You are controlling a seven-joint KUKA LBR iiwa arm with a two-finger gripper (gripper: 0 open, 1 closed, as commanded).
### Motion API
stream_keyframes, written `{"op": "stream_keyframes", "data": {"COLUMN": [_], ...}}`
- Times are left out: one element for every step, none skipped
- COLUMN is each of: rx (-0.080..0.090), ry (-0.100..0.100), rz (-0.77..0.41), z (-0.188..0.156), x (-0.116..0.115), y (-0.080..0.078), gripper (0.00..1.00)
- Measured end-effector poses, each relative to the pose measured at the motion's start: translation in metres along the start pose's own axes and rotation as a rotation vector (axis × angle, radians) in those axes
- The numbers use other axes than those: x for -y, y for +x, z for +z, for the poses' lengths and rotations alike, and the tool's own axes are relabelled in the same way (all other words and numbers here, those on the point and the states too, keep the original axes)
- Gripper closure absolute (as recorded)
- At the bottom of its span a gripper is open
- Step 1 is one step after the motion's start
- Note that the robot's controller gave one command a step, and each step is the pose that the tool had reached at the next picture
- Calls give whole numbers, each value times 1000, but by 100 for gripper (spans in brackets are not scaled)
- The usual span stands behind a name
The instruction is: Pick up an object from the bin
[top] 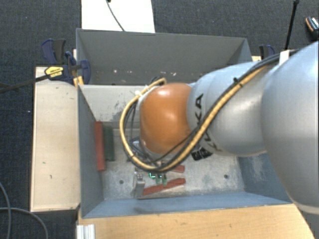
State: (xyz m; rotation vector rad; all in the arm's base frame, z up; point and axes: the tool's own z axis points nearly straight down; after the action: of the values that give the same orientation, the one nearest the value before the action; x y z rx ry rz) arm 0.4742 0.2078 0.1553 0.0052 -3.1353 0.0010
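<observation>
Silver-grey arm [259,108], orange domed wrist cover [162,116], looped cables [128,133]

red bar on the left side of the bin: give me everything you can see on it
The red bar is long, narrow and straight-edged, plain dull red with no visible markings. Its surface looks matte, and the material cannot be told. It seems whole and undamaged. It lies lengthwise along the foot of the left wall of the bin, parallel to that wall. A shorter dark green block lies along its right side, apparently touching it. Nothing rests on top of it.
</observation>
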Motion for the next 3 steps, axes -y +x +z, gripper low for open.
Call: {"op": "stream_keyframes", "data": {"rx": [7, 9, 9], "ry": [0, -3, -3], "rz": [203, 207, 210], "z": [78, 76, 76], "x": [65, 63, 63], "y": [-68, -68, -68], "gripper": [0, 100, 0]}}
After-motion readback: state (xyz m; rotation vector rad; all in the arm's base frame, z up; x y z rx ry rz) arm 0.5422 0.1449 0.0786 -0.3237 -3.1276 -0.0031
